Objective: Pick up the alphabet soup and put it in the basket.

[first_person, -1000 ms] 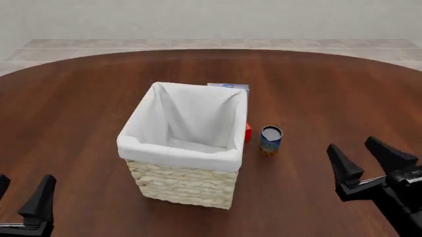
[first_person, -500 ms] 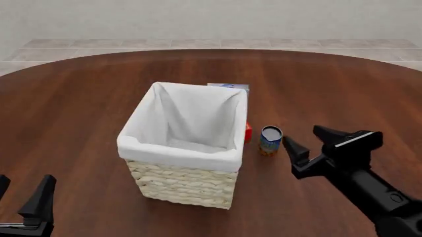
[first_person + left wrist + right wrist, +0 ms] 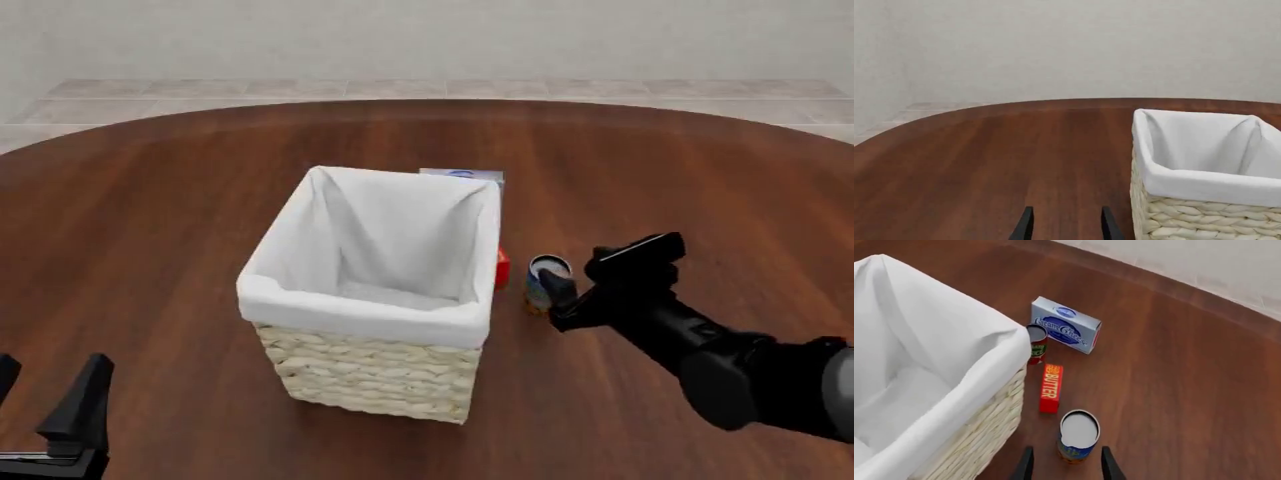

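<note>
The alphabet soup point(image 3: 545, 270) is a small blue-labelled can with a pale lid, standing upright just right of the basket point(image 3: 360, 312), a big wicker basket with white lining. My right gripper point(image 3: 585, 276) is open and close to the can's right side. In the right wrist view the can point(image 3: 1078, 436) stands just ahead of that gripper point(image 3: 1066, 467), in line with the gap between the fingertips, beside the basket point(image 3: 981, 385). My left gripper point(image 3: 47, 400) is open at the table's near left edge. The left wrist view shows this gripper point(image 3: 1066, 227) with the basket point(image 3: 1201, 182) off to one side.
A red butter box point(image 3: 1050, 395) lies between the soup can and the basket wall. Beyond it stand a red-labelled can point(image 3: 1035, 342) and a pale blue cream cheese box point(image 3: 1066, 331). The box point(image 3: 463, 176) peeks over the basket's far rim.
The right arm has swung forward and left from the near right edge until its open gripper is next to the soup can. The left arm has not moved.
</note>
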You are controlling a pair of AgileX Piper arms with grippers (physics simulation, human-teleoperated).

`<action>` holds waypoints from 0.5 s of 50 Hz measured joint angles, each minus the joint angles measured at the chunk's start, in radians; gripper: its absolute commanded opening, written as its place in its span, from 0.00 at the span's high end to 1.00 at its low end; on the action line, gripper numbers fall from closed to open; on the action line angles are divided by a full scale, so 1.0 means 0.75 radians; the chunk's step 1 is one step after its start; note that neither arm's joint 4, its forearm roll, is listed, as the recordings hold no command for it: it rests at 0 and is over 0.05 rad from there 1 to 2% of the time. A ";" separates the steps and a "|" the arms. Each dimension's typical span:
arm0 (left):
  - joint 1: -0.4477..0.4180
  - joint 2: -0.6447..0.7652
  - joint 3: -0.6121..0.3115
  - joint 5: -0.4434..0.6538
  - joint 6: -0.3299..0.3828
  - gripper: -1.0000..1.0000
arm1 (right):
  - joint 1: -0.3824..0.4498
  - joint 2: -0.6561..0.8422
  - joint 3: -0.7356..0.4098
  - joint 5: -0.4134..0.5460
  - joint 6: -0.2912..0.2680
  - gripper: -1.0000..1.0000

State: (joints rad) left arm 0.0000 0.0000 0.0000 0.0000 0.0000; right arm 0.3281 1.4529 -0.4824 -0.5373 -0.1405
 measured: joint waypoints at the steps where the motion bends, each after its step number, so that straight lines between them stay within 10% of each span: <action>1: 0.000 0.000 0.000 0.000 0.000 0.00 | 0.000 0.011 -0.010 0.005 -0.004 0.00; 25: 0.000 0.000 0.000 0.000 0.000 0.00 | -0.052 0.237 -0.195 0.076 -0.097 0.00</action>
State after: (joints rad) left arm 0.0000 0.0000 0.0000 0.0000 0.0000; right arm 0.2894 1.6305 -0.6283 -0.4802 -0.2132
